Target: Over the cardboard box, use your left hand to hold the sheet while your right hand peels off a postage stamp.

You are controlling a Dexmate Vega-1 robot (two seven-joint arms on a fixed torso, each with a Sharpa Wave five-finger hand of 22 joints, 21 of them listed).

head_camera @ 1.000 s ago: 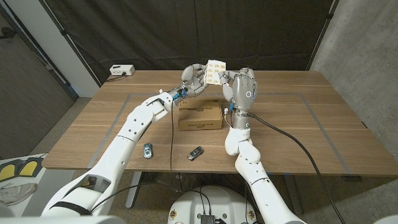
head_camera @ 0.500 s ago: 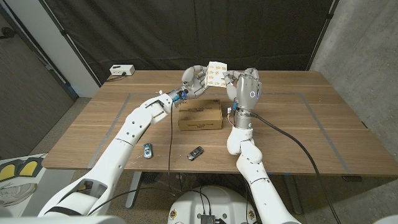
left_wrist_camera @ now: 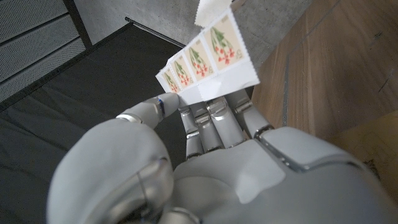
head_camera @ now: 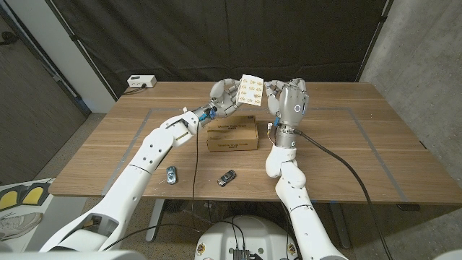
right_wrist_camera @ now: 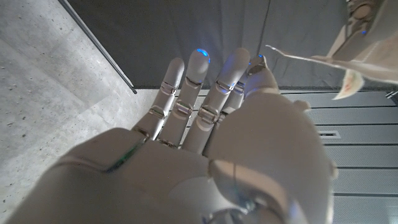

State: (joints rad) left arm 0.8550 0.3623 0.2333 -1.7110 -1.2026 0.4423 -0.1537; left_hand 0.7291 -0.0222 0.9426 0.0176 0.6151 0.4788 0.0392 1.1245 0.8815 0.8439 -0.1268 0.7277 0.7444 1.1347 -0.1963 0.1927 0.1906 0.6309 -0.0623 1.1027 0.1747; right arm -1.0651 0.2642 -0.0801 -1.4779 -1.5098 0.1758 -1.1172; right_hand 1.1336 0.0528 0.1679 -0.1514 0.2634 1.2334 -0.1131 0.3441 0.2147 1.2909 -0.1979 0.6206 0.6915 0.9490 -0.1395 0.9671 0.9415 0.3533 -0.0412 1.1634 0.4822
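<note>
One sheet (head_camera: 251,87) of stamps, pinched by left hand (head_camera: 224,95) fingers above one cardboard box (head_camera: 232,134). Right hand (head_camera: 291,101) beside it, fingers closed. Two small objects (head_camera: 171,174) on table (head_camera: 361,152).

A wooden table (head_camera: 375,155) stands before black curtains (head_camera: 180,36) and a grey concrete wall (head_camera: 422,50).

White jointed arms (head_camera: 155,144), silvery grey hands (head_camera: 291,101), blue-lit fingertips (right_wrist_camera: 199,55).
</note>
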